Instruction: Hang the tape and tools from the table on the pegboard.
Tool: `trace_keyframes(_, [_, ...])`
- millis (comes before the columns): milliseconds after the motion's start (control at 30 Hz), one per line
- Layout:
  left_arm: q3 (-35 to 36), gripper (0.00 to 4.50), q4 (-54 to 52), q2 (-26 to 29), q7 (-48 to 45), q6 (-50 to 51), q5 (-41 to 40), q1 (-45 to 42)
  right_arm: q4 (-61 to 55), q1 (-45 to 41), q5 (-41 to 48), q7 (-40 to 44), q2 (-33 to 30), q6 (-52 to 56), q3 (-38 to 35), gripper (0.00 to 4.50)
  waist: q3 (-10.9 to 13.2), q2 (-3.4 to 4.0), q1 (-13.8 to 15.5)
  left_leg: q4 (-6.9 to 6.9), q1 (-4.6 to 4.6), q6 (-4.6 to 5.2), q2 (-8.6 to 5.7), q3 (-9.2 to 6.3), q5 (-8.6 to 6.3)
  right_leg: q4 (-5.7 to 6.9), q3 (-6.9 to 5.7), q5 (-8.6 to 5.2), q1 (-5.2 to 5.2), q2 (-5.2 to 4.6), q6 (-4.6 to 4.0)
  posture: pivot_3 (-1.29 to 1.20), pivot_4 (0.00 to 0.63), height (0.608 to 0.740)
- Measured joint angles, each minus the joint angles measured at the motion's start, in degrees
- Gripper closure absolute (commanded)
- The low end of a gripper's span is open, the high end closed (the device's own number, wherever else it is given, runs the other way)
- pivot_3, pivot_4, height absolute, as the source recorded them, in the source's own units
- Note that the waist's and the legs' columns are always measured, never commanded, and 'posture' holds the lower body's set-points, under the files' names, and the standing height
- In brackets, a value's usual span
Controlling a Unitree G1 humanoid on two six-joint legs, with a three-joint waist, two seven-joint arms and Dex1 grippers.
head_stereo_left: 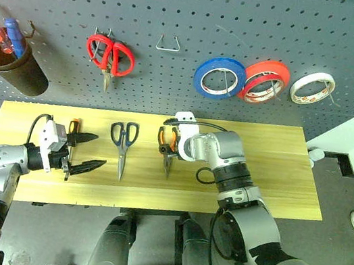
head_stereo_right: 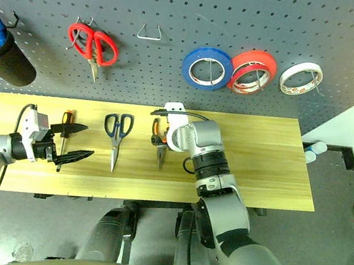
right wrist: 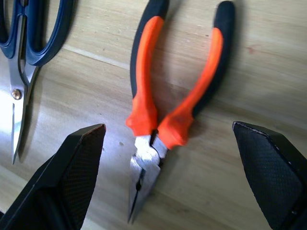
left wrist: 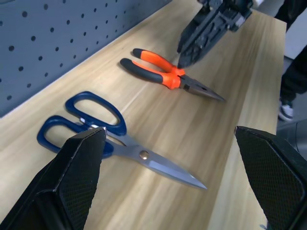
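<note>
**Right gripper over the pliers, nothing held**

My right gripper (right wrist: 165, 158) hangs spread wide over the pliers (right wrist: 180, 91) — jaws empty, straddling the orange pivot. My left gripper (head_stereo_left: 89, 151) is open too, just beside the screwdriver (head_stereo_left: 72, 133). The scissors (head_stereo_left: 123, 142) lie between, on the table (head_stereo_left: 281, 164). The red tape (head_stereo_left: 265, 81) already hangs on the pegboard (head_stereo_left: 198, 13). Risk: closing on the splayed handles could make the pliers twist or slip. The screwdriver is partly hidden by my left gripper.

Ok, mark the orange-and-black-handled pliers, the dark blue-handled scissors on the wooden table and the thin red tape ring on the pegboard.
Orange-and-black-handled pliers (right wrist: 149, 103), right wrist view, on one orange handle.
Dark blue-handled scissors (left wrist: 140, 154), left wrist view, on the pivot.
Thin red tape ring (head_stereo_left: 267, 70), left eye view, on its upper rim.
</note>
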Motion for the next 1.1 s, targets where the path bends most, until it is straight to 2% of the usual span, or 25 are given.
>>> trace_keyframes(267, [1.2,0.00,0.2,0.7,0.2,-0.2,-0.1,0.8,5.4,-2.2,-2.3,-0.3,2.7,-4.4,1.1,0.05,0.3,0.04,0.0,-0.12,-0.11,0.00,0.03,-0.04,0.00,0.02,-0.09,0.02,-0.18,0.00,0.04,0.24,0.379,0.740])
trace_keyframes(533, [1.7,0.00,-2.0,0.7,1.5,-0.5,-0.1,3.0,13.9,-6.1,-2.9,-7.9,3.6,-7.8,-2.9,0.05,0.4,0.05,0.4,-0.16,-0.13,-0.01,0.02,-0.14,0.00,-0.01,-0.20,-0.03,-0.16,-0.04,-0.06,0.26,0.372,0.740])
trace_keyframes(767, [1.7,0.00,-2.5,0.4,2.2,-1.0,-0.1,3.2,17.9,-7.8,-4.4,-9.0,4.0,-10.0,-0.9,0.05,0.4,0.05,0.8,-0.18,-0.08,-0.01,0.02,-0.19,0.00,-0.01,-0.25,-0.05,-0.12,-0.03,-0.11,0.27,0.361,0.740])
trace_keyframes(1100, [1.8,0.00,-2.5,0.4,2.9,-1.6,-0.2,3.6,17.7,-7.9,-5.5,-8.7,4.1,-8.9,2.1,0.05,0.4,0.00,1.5,-0.52,0.03,-0.10,0.03,-0.23,0.06,-0.05,-0.30,-0.16,-0.14,-0.02,-0.32,0.27,0.344,0.740])
